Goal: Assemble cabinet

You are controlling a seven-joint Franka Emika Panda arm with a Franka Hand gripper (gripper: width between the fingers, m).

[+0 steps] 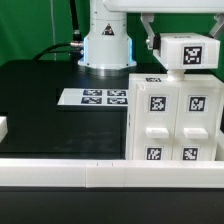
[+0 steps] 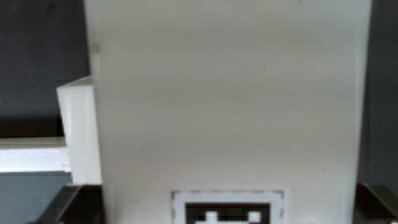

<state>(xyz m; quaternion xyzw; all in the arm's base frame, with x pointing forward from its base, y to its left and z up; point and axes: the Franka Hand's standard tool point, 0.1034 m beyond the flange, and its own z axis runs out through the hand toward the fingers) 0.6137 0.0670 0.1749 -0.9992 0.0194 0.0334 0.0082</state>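
The cabinet is a large white box with several square tags on its faces. It stands at the front of the exterior view's right. My gripper is just above its top and is shut on a white tagged block, which sits level over the cabinet's top right part. I cannot tell whether the block touches the cabinet. In the wrist view the block fills most of the picture, with a tag near my dark fingertips. My gripper straddles it.
The marker board lies on the black table, left of the cabinet. The robot's white base stands behind it. A white rail runs along the front edge. A small white part lies at the far left.
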